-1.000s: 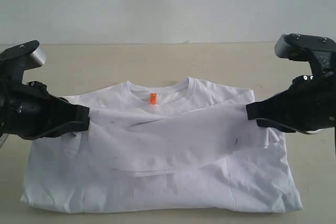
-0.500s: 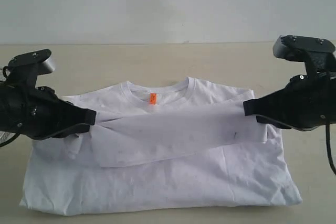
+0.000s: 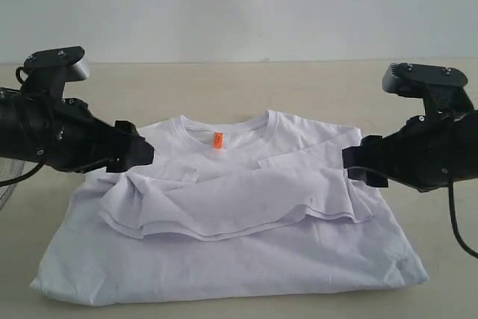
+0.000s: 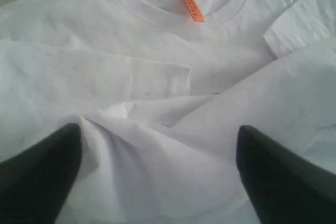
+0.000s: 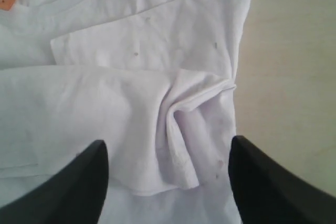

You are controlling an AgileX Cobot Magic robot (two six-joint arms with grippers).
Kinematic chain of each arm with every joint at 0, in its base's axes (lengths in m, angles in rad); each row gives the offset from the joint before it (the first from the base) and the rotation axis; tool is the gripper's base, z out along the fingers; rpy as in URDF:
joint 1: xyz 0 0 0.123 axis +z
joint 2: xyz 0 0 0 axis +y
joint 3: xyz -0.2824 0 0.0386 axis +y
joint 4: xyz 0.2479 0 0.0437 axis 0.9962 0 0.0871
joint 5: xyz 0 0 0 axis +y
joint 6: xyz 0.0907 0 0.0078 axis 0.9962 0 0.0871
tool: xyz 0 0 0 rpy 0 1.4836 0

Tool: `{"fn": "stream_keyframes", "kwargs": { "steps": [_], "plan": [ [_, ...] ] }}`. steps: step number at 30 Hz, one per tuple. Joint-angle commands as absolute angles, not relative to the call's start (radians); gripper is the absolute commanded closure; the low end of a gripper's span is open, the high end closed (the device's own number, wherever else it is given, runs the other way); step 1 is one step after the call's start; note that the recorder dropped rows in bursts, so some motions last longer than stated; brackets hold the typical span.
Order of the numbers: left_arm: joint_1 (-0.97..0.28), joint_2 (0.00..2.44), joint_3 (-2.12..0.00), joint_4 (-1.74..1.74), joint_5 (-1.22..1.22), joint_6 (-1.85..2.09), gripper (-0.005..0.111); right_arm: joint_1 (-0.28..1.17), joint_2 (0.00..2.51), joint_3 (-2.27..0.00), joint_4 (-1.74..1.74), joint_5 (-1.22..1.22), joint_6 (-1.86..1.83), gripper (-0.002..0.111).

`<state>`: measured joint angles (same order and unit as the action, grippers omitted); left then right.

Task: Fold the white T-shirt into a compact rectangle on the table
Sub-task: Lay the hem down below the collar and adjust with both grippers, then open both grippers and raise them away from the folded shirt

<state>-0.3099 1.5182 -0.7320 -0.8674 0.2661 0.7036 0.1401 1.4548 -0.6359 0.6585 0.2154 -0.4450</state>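
Release on both sides: the left gripper [image 3: 138,153] and right gripper [image 3: 357,166], clamped a second ago on a stretched band of cloth, now show jaws wide apart, holding nothing. The white short-sleeved cotton T-shirt [image 3: 224,259] lies on the pale beige wood-look surface [image 3: 224,87]. The dropped fold [image 3: 224,211] sits rumpled across its middle, below the orange neck tag [image 3: 217,140]. Judgement: fold laid, but it needs smoothing.

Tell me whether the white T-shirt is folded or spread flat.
Partly folded: the white T-shirt has a rumpled layer doubled across its middle, with collar and orange tag showing above.
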Motion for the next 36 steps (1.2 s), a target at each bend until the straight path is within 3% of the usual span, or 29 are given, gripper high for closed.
{"fn": "stream_keyframes", "kwargs": {
  "steps": [1,4,8,15,24,26,32,36],
  "plan": [
    [-0.313,1.520,-0.744,-0.875,0.259,0.713,0.030,0.138,1.458,-0.640,0.659,0.226,-0.454,0.052],
    [-0.313,1.511,-0.762,-0.875,0.327,0.713,0.053,0.138,1.458,-0.640,0.659,0.279,-0.454,0.066],
    [-0.313,1.489,-0.793,-0.854,0.479,0.727,0.102,0.138,1.458,-0.640,0.632,0.267,-0.454,0.082],
    [-0.313,1.470,-0.791,-0.847,0.620,0.730,0.102,0.138,1.589,-0.640,0.626,0.236,-0.457,0.071],
    [-0.313,1.470,-0.695,-0.847,0.647,0.748,0.102,0.138,1.651,-0.640,0.644,0.213,-0.455,0.071],
    [-0.313,1.470,-0.679,-0.849,0.647,0.748,0.102,0.138,1.652,-0.640,0.644,0.213,-0.455,0.075],
    [-0.313,1.470,-0.677,-0.859,0.647,0.748,0.102,0.138,1.652,-0.640,0.644,0.213,-0.455,0.105],
    [-0.313,1.470,-0.677,-0.859,0.647,0.748,0.102,0.138,1.635,-0.640,0.666,0.206,-0.452,0.108]
  ]
}}
